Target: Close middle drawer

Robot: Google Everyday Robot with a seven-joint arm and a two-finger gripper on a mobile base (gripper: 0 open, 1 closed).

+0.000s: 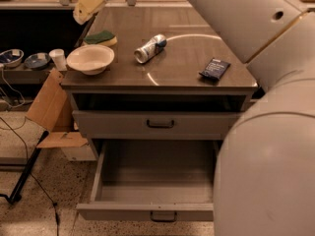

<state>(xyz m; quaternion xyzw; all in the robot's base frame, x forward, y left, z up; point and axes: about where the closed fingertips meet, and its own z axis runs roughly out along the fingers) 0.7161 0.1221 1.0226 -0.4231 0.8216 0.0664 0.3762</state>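
Tabletop [189, 58] corner: gripper [88, 4], seemingly; middle drawer [123, 125] below

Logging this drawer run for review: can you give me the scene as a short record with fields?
gripper: raised at the cabinet's back-left corner, near the sponge, touching no drawer
cabinet top: white bowl, green sponge, can on its side, dark packet
middle drawer: front slightly out, dark gap above it
bottom drawer: pulled far out, nothing seen inside
floor, left: cardboard box
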